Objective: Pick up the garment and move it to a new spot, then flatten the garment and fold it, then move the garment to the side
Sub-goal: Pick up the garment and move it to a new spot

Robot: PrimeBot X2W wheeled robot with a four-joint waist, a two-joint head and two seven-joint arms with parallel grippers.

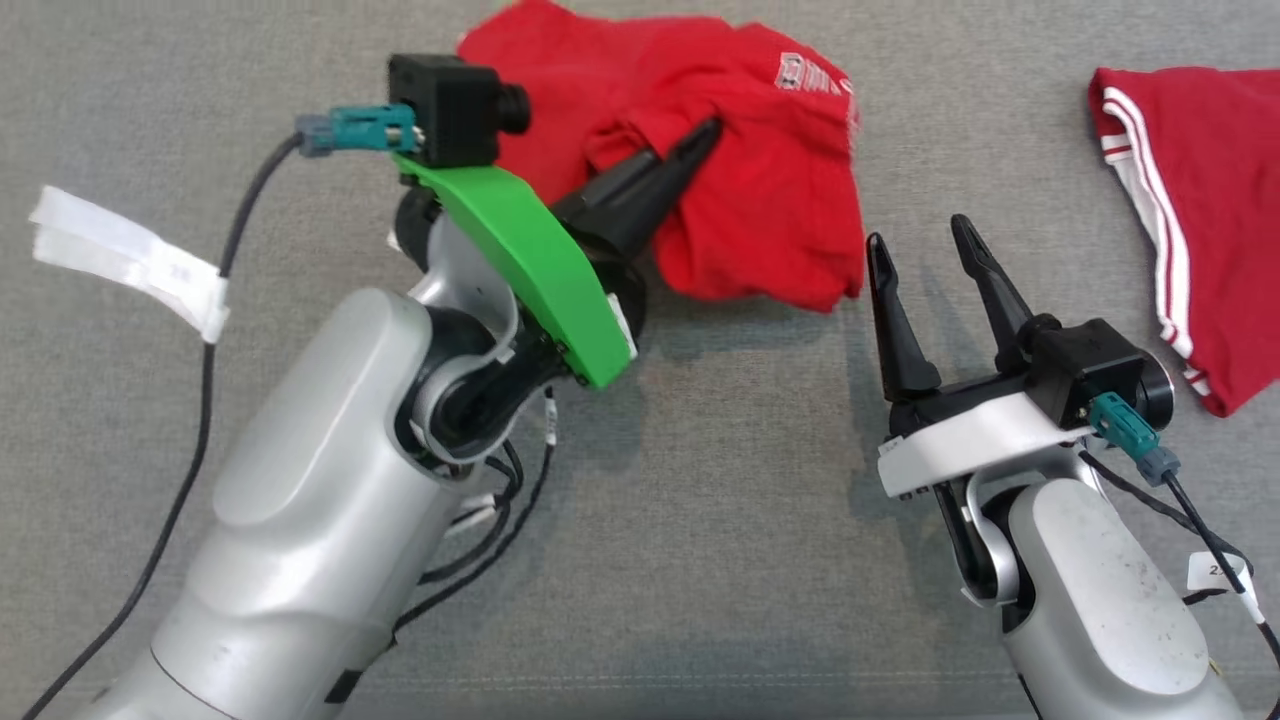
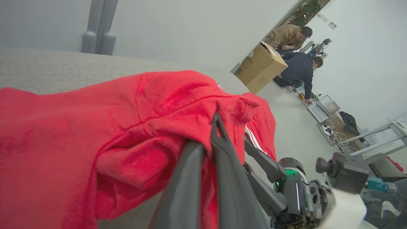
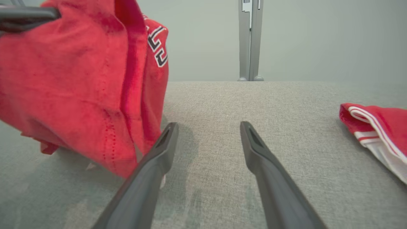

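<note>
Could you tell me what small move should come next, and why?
Probably the left gripper should carry the red garment toward the grey table area nearer the robot. It is shut on a fold of the bunched cloth, the right gripper stands open and empty beside it, and a striped garment occupies the far right.

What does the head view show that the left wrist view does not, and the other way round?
The head view adds a white tape tag on a cable and a green bracket. The left wrist view adds two people bending beside a cardboard box, with a laptop near them. Both have the left gripper shut on the red garment, the open right gripper and the grey surface.
</note>
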